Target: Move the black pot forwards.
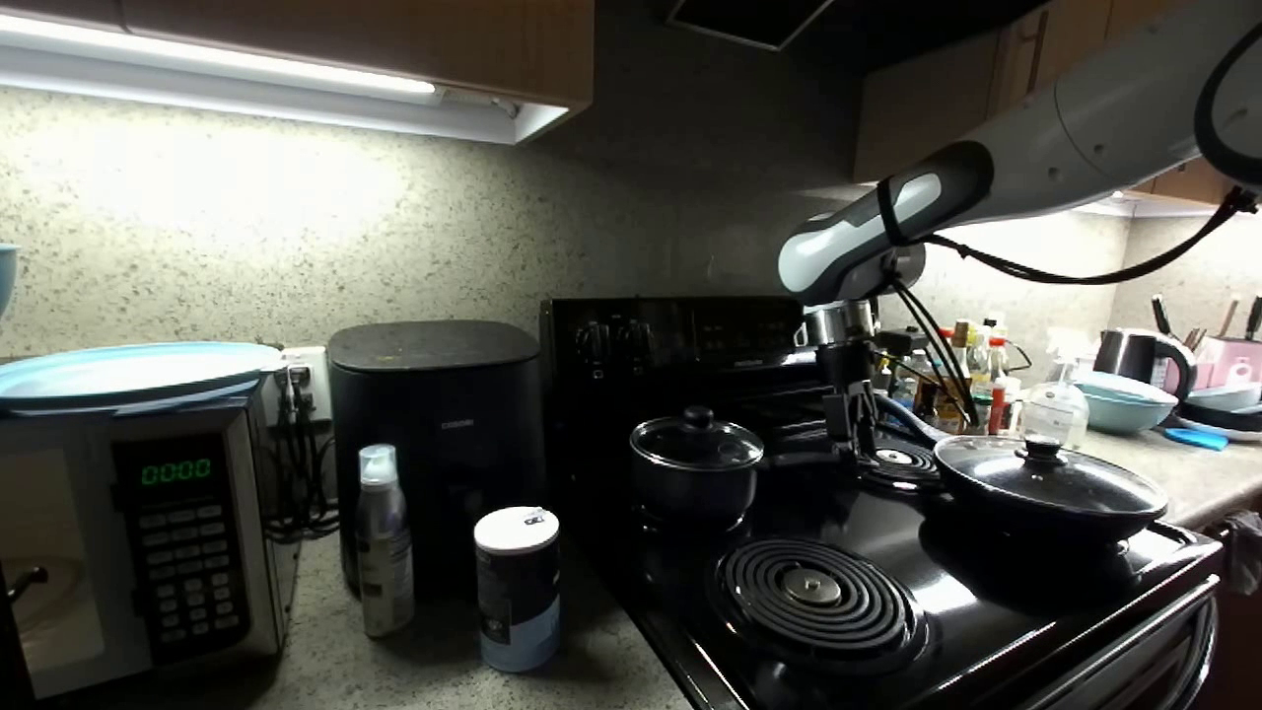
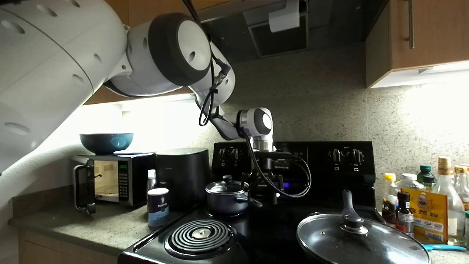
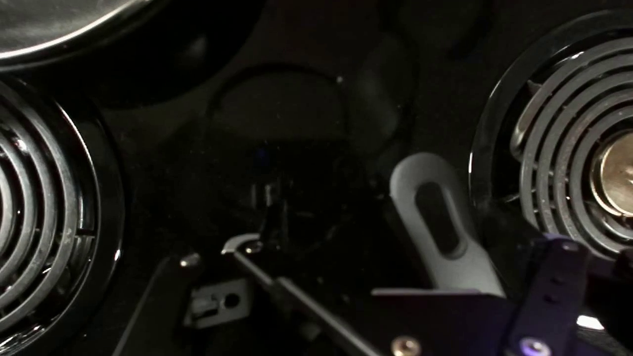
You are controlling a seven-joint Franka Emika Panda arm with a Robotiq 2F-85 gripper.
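Observation:
In both exterior views the black pot (image 1: 695, 488) (image 2: 224, 202) stands upright on a back burner, its glass lid with a dark knob on top. Its handle (image 1: 801, 459) (image 2: 256, 202) points away from the air fryer. My gripper (image 1: 854, 444) (image 2: 261, 186) (image 3: 376, 252) points down beside the pot with jaws spread wide. In the wrist view the grey handle (image 3: 477, 267), with its slotted end, lies between the two fingers, closer to the right one. The gripper body covers the rest of it and the pot is out of that view. I see no contact with the handle.
A wide lidded pan (image 1: 1050, 493) (image 2: 361, 245) sits on the front burner beyond; its rim (image 3: 84, 32) shows at the wrist view's top corner. A bare coil burner (image 1: 813, 589) (image 2: 200, 234) lies in front of the pot. The stove's control panel (image 1: 680, 330) rises behind; an air fryer (image 1: 439, 424) stands alongside.

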